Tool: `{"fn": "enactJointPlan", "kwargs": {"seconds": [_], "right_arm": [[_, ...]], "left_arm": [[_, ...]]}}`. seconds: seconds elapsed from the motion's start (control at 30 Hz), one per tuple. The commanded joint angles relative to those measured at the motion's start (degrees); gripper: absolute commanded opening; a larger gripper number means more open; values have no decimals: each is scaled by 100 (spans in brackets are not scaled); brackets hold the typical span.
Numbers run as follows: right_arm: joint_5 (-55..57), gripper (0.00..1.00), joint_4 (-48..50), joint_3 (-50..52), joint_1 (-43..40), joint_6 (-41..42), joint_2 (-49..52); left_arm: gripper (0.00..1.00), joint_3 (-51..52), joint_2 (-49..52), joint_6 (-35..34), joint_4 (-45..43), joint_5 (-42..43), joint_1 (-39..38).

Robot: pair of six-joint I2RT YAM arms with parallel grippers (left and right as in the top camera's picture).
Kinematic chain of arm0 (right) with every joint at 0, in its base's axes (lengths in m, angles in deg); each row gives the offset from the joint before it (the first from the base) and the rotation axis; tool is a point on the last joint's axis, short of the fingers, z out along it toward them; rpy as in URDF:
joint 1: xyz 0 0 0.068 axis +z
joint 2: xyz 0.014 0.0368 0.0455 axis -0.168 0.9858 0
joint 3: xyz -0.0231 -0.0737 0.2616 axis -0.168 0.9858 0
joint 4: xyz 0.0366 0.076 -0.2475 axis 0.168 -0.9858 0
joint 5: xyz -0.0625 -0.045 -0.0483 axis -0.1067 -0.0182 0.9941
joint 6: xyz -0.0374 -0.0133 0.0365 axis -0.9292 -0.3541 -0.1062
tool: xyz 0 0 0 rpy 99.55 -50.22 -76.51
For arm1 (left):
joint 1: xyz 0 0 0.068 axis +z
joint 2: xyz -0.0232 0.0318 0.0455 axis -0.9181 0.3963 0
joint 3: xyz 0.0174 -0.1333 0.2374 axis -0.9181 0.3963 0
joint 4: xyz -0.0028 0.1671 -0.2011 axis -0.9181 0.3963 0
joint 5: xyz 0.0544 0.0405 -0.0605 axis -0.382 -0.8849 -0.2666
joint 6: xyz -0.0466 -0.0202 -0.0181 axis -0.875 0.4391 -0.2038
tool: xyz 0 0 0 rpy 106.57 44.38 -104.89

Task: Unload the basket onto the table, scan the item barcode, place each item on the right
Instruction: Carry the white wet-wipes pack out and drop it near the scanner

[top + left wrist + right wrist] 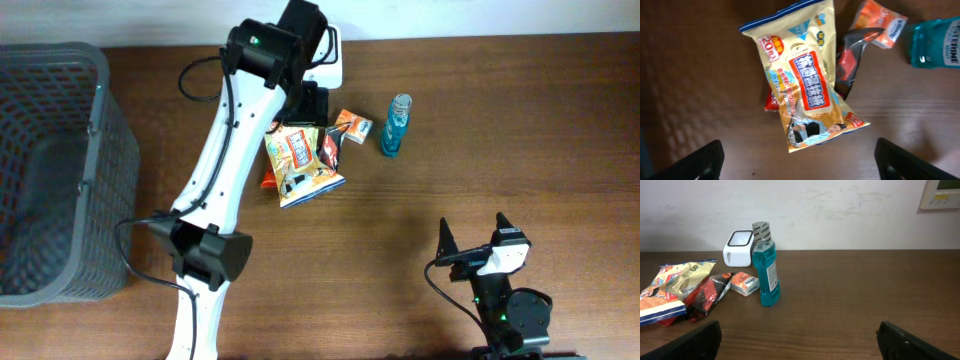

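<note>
left gripper [800, 167]: fingers spread wide at the two lower corners of its wrist view, nothing between them, grasping nothing. it hangs over the yellow snack bag [807, 80], which lies flat on the table [520, 110], printed face up, apart from both fingers.

we note a red packet [771, 102] poking out from under the bag on one side. a dark packet [852, 57] touches the bag on the other side. just past the dark packet sits a small orange box [880, 22], then a blue bottle [765, 265] standing upright.

a white boxy unit [738, 247] stands behind the bottle at the far edge of the table. from overhead the left arm covers part of it.

right gripper [800, 345]: also released, fingers wide, empty, low over the near side of the table, well apart from the items.

a grey mesh basket [60, 170] sits at the table's left end.
</note>
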Motion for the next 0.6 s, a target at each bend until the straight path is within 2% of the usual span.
{"fn": "enactJointPlan", "kwargs": {"seconds": [0.0,0.23,0.37,0.57], "right_arm": [[50,98,-13,46,42,20,-26],[50,98,-13,46,42,20,-26],[50,98,-15,46,42,20,-26],[50,98,-13,46,42,20,-26]], "left_arm": [[99,-140,-398,337,15,122,31],[99,-136,-1220,765,17,72,149],[99,-37,-1714,710,15,72,649],[99,1438,-2796,522,15,72,1574]]}}
